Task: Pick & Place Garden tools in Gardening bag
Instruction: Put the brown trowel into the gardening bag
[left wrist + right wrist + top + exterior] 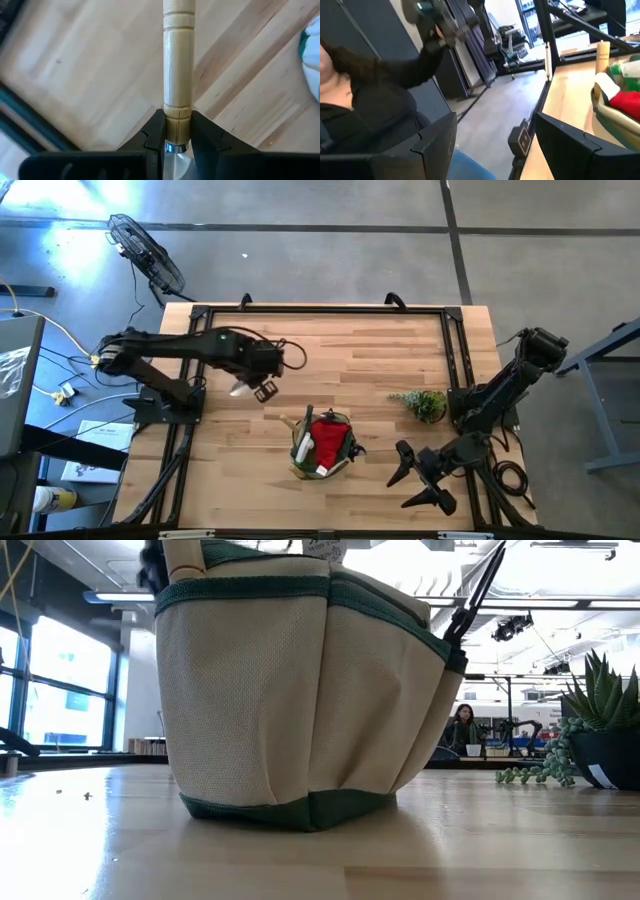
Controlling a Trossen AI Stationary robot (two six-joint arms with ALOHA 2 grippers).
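Observation:
My left gripper [262,386] hangs over the table's left middle, shut on a wooden-handled garden tool [178,65]. The gardening bag [322,446] stands at the near middle, beige with green trim [300,690]. In it sit a red glove bundle [328,436], a green-and-white item [625,69] and a wooden handle [603,56]. Black shears handles [478,592] stick up from its side. My right gripper [420,476] waits open at the near right, level, with nothing between its fingers [495,145]. My left gripper pinches the tool's wooden handle at its head end [178,119], just above the metal collar [176,148], between its two fingers. The fingers slant steeply down from above. The handle runs on past the fingertips, and the tool is lifted clear of the table.
A small potted plant [424,404] stands right of the middle, close to the right arm's base. A black frame [455,350] runs round the tabletop's edge. A person in dark clothes [365,95] is beside the table. Bare wood [350,350] lies between my left gripper and the bag.

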